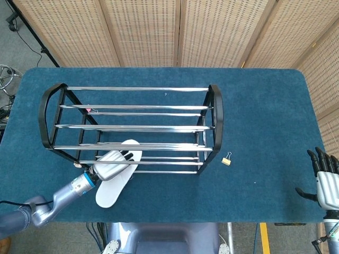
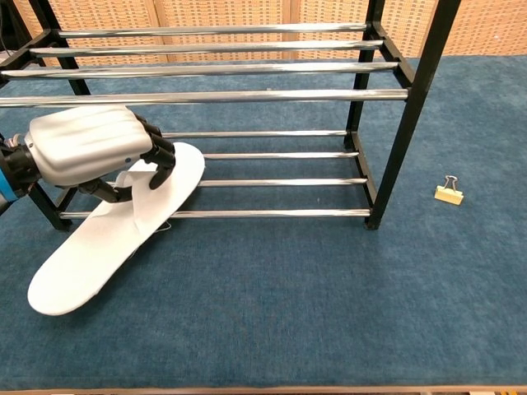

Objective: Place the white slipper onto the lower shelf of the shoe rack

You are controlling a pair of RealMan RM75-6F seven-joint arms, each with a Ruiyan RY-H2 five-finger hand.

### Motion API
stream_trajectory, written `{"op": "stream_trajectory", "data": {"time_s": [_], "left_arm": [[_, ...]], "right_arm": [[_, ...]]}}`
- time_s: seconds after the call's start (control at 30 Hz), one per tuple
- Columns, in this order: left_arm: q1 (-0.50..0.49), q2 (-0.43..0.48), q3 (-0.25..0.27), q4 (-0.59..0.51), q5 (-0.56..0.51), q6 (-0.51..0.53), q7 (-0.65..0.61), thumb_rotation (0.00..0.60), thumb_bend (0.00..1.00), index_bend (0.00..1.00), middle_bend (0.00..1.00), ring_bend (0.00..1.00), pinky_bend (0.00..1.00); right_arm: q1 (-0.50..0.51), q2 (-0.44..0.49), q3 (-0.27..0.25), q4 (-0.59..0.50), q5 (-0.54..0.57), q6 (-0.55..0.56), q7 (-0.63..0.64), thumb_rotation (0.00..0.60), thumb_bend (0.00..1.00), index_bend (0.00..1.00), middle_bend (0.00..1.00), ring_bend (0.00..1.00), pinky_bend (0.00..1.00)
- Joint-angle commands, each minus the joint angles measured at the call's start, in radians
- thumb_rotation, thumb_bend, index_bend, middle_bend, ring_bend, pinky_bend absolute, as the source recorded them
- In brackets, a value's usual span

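Left hand (image 2: 86,146) grips white slipper (image 2: 115,234), toe resting on lower shelf (image 2: 280,213) rails of shoe rack (image 1: 132,128), heel on tabletop (image 1: 265,106). Right hand (image 1: 326,182) near right edge, fingers spread, holding nothing.

left hand (image 2: 90,146): low, fingers curled, gripping | right hand (image 1: 327,182): level, fingers apart, holding nothing

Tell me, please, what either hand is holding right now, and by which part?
The left hand holds the white slipper by its strap, near the toe end. The right hand holds nothing.
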Motion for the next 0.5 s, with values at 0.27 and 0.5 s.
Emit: {"op": "stream_trajectory", "data": {"time_s": [0.27, 0.5], "left_arm": [[-0.014, -0.011, -0.037, 0.008, -0.073, -0.033, -0.002, 0.6, 0.47, 0.67, 0.51, 0.46, 0.53], [-0.032, -0.031, -0.061, 0.02, -0.121, -0.069, 0.014, 0.6, 0.47, 0.67, 0.51, 0.46, 0.53]], "right_arm": [[0.0, 0.002, 0.0, 0.0, 0.002, -0.003, 0.006, 0.6, 0.0, 0.0, 0.0, 0.0, 0.0], [0.001, 0.002, 0.0, 0.001, 0.004, -0.007, 0.007, 0.6, 0.0, 0.0, 0.0, 0.0, 0.0]]}}
